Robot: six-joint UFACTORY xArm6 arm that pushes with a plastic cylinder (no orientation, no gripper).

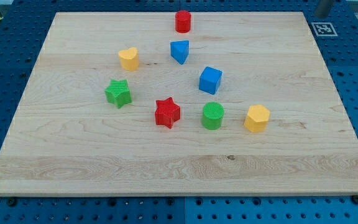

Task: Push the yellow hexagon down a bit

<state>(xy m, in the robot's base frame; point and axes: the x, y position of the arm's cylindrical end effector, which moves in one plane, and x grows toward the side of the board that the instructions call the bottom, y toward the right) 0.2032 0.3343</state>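
The yellow hexagon [257, 118] lies on the wooden board [73, 168], right of centre. The green cylinder [212, 116] is just to its left, with a small gap between them. The blue cube [210, 79] is up and to its left. A grey rod-like end shows at the view's top right, off the board. I take it for my tip [321, 14]. It is far above and to the right of the hexagon and touches no block.
A red star [167, 112] lies left of the green cylinder. A green star [118, 93] and a yellow heart [128, 58] are further left. A blue triangular block [179, 51] and a red cylinder [183, 21] are near the top. A marker tag [323, 28] sits beside the board's top right corner.
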